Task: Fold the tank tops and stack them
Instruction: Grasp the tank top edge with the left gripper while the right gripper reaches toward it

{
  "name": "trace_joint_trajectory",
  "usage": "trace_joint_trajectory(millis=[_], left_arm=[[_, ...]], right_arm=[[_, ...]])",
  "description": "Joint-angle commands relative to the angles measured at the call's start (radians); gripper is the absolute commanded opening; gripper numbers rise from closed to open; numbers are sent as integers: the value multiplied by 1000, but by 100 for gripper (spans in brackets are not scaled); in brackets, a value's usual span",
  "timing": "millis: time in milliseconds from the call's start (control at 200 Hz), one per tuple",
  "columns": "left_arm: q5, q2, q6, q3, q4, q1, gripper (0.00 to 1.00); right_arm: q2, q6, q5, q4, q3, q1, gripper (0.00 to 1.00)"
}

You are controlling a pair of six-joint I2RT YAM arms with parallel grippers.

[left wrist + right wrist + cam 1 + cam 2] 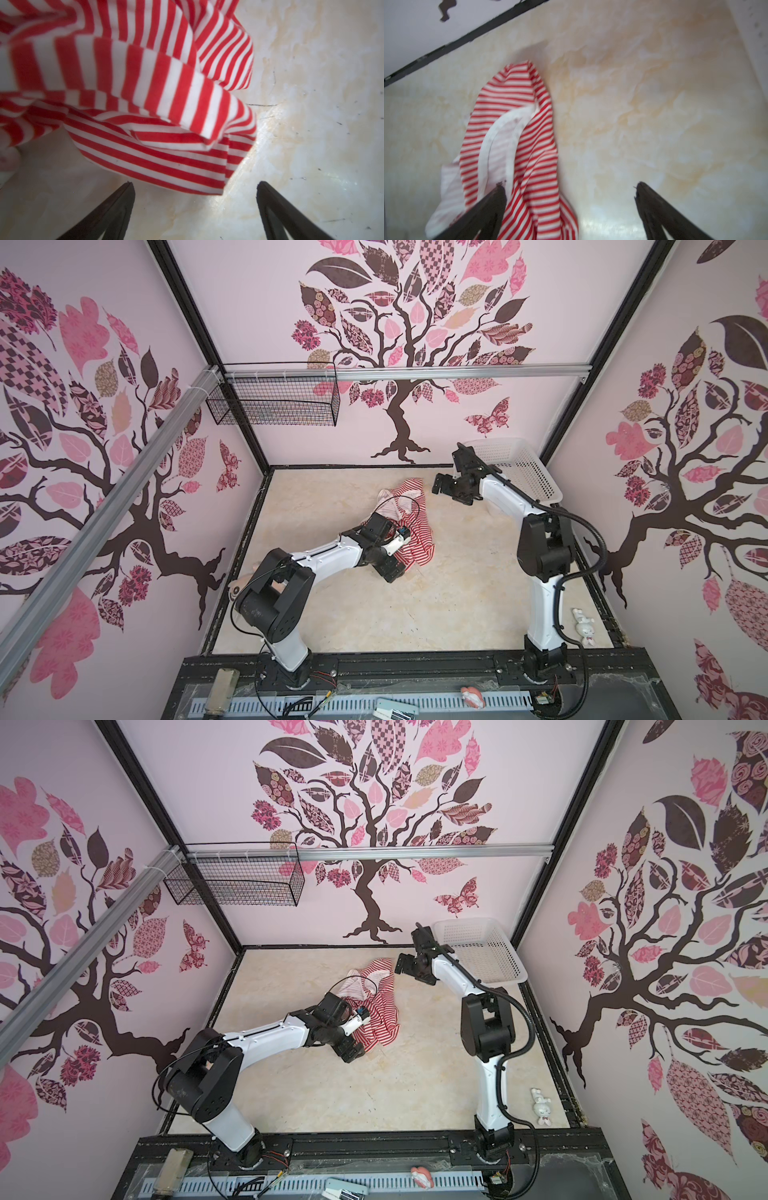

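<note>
Top views: white basket (pixel 528 472) (pixel 490 952), contents unclear

Glaring softly off the marbled table (pixel 259 128) under bright, even light, bending walls outward at the edges in both top views, blurring the striped tank top (pixel 529 145) in both wrist views.

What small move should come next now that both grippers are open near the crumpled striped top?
Probably ease the left gripper forward and close it on the near hem corner of the tank top. The garment lies bunched on the table, nothing is held, and that corner sits just ahead of the open jaws. The right gripper, also open, hovers by the far end.
</note>
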Motion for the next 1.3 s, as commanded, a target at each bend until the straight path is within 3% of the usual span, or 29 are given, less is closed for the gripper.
trace_joint_trajectory(millis=[0,195,265,385,545,791,926,986,1031,1126,1296], left_arm=[[-46,26,-10,41,-32,-1,86],[-49,19,6,39,-44,-1,35],[-52,9,7,33,-50,-1,24],[-73,-31,12,17,-56,2,17],[-122,-152,33,-38,-43,17,20],[-120,-266,47,-98,-56,20,25],[-132,-290,49,-109,-75,31,26],[-104,-295,64,-126,-62,34,34],[-77,-286,74,-133,-59,31,49],[-53,-251,70,-126,-64,11,62],[-70,-203,86,-120,-40,-17,67]], right_arm=[[-159,24,-10,107,-165,13,96],[-379,19,-26,162,-452,63,78],[-427,12,-27,161,-527,72,73],[-454,14,-121,209,-629,73,71],[-424,68,-291,330,-705,93,77],[-337,114,-364,404,-691,103,77],[-249,115,-318,339,-631,112,73],[-216,105,-298,320,-610,113,70],[-204,106,-302,336,-610,113,67],[-192,117,-313,366,-601,114,54],[-211,95,-268,318,-576,113,8]])
